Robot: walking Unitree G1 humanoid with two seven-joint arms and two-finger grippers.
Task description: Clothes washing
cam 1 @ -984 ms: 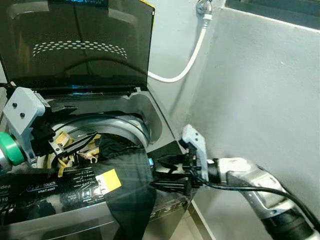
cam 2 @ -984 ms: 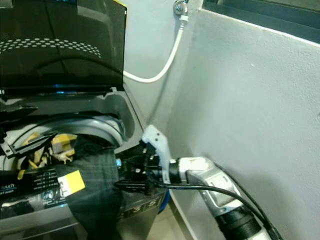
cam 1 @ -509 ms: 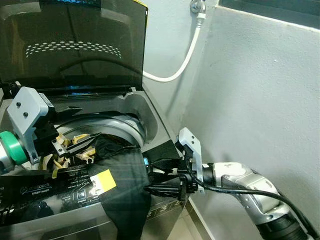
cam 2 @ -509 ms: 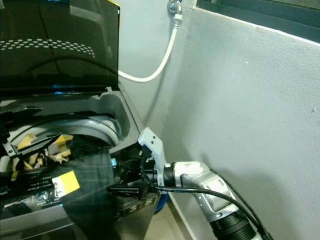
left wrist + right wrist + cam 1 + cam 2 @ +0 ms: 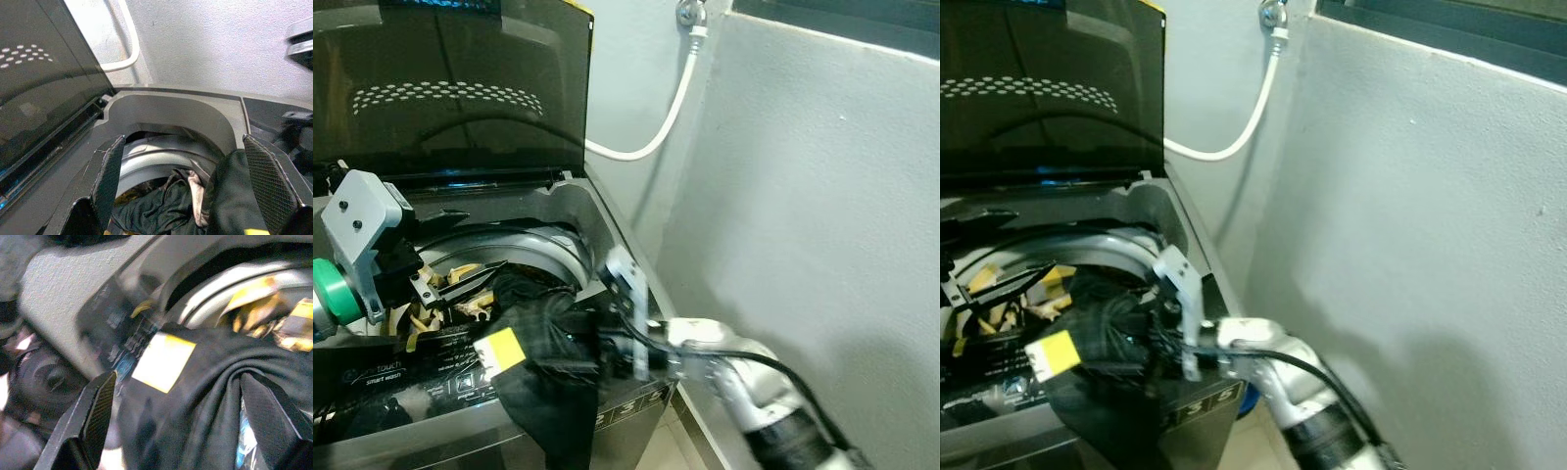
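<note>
A top-loading washing machine (image 5: 576,208) stands with its dark lid (image 5: 460,88) raised. A dark garment (image 5: 546,397) with a yellow tag (image 5: 499,351) hangs from the drum over the front edge. My right gripper (image 5: 576,351) presses into this cloth from the right at the front rim. Its fingers (image 5: 98,416) stand open, with bunched dark fabric (image 5: 215,387) between them. My left gripper (image 5: 492,275) hovers open over the left side of the drum, where yellow and dark clothes (image 5: 460,276) lie, and holds nothing.
A grey wall (image 5: 803,196) stands close on the right of the machine. A white hose (image 5: 656,137) runs from a tap (image 5: 686,14) down behind the lid. The control panel (image 5: 411,367) lies along the front edge. Floor shows at the bottom right corner of the machine.
My right gripper has moved left from beside the machine's front right corner into the hanging garment, bunching it up. The left arm has hardly moved. The camera has turned slightly.
</note>
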